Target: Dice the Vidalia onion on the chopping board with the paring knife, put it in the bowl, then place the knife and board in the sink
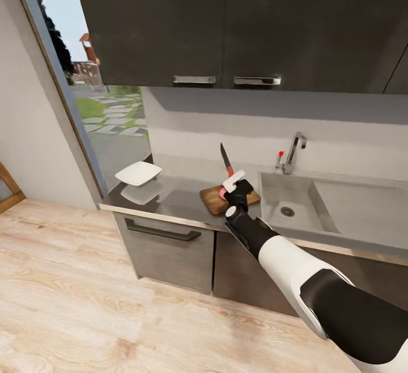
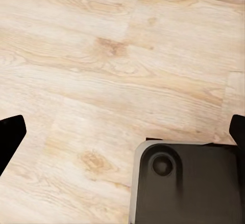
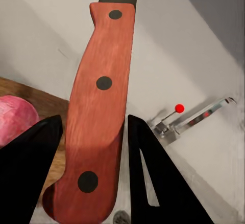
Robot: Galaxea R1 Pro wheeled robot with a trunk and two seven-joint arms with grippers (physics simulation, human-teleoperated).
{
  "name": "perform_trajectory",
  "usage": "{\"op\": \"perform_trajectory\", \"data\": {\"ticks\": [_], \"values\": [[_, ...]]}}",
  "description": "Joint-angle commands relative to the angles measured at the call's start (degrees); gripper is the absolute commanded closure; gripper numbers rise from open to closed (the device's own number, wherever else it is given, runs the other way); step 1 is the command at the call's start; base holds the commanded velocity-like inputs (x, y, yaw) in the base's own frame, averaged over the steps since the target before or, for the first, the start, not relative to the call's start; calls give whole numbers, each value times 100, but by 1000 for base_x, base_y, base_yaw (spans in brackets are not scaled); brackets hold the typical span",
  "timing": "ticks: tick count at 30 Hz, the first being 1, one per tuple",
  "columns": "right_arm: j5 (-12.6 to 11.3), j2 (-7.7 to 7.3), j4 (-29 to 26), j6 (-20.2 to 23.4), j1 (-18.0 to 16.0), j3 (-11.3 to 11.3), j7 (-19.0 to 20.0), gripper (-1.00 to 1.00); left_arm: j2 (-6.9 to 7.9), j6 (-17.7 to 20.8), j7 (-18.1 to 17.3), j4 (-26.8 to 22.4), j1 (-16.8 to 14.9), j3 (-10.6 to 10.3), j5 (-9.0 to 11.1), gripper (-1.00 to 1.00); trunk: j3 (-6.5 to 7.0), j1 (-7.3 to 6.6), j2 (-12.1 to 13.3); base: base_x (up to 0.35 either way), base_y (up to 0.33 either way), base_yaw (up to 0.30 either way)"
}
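Observation:
My right gripper (image 1: 236, 182) is shut on the paring knife (image 1: 225, 160), whose dark blade points up over the chopping board (image 1: 213, 201). In the right wrist view the knife's red-brown riveted handle (image 3: 99, 116) sits between the black fingers (image 3: 148, 168). The pink Vidalia onion (image 1: 222, 193) rests on the board just beside the gripper, and its edge (image 3: 15, 119) appears on the brown board (image 3: 35, 96). The white bowl (image 1: 138, 173) stands on the countertop (image 1: 175, 194) left of the board. The sink (image 1: 286, 200) lies to the right. My left gripper (image 2: 122, 132) is open over the floor.
A chrome tap (image 1: 294, 152) with a red knob (image 1: 280, 153) stands behind the sink, and it shows again as the tap (image 3: 196, 119). Dark wall cabinets (image 1: 226, 21) hang above the counter. A window opening (image 1: 96, 95) is at the left. The robot's base (image 2: 189, 183) is on the wooden floor.

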Motion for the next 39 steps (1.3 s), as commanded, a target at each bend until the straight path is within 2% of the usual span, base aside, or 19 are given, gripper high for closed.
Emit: {"op": "perform_trajectory", "data": {"ticks": [1, 2, 3, 5, 14, 16, 20, 25, 33, 35, 39], "values": [[144, 0, 14, 71, -7, 28, -24, 100, 6, -6, 20, -12, 2, -49, 57, -100, -11, 4, -12, 0, -68, 3], [326, 0, 32, 114, -7, 26, -26, 100, 6, -6, 20, -12, 2, -49, 57, -100, -10, 4, -12, 0, -102, 3], [645, 0, 58, 276, -7, 24, -28, 100, 6, -6, 19, -12, 2, -49, 57, -100, -10, 4, -12, 0, -254, 1], [714, 0, 89, 348, -7, 24, -23, 100, 6, -6, 19, -12, 2, -49, 57, -100, -10, 4, -12, 0, -270, 0], [763, 0, 322, 413, -7, 32, -8, 100, 2, -6, 19, 63, 2, -52, 54, -100, -10, 4, -12, 0, -257, 0], [764, 0, 443, 419, -7, 59, 9, 100, -37, -6, 19, 66, 2, -57, 54, -100, -10, 4, -12, 0, -222, 0], [764, 0, 535, 470, -7, 297, 22, 100, -45, -6, 19, 67, 2, -58, 56, -100, -10, 4, -12, 0, -68, 0], [764, 0, 556, 786, -5, 671, 146, 100, -47, -6, 19, 67, 2, -58, 56, -100, -10, 4, -12, 0, -12, 0], [764, 0, 543, 875, -7, 887, 340, 100, -47, -6, 16, 68, 2, -58, 57, -100, -10, 4, -12, 0, -1, 0], [764, 0, 529, 874, -5, 1067, 646, 100, -45, -6, 11, 67, -3, -58, 57, -100, -10, 4, -12, 67, 76, 0], [764, 0, 495, 848, 1, 1168, 1200, 100, -45, -6, 10, 70, -29, -58, 57, -100, -10, 4, -12, 118, 169, 0]]}}
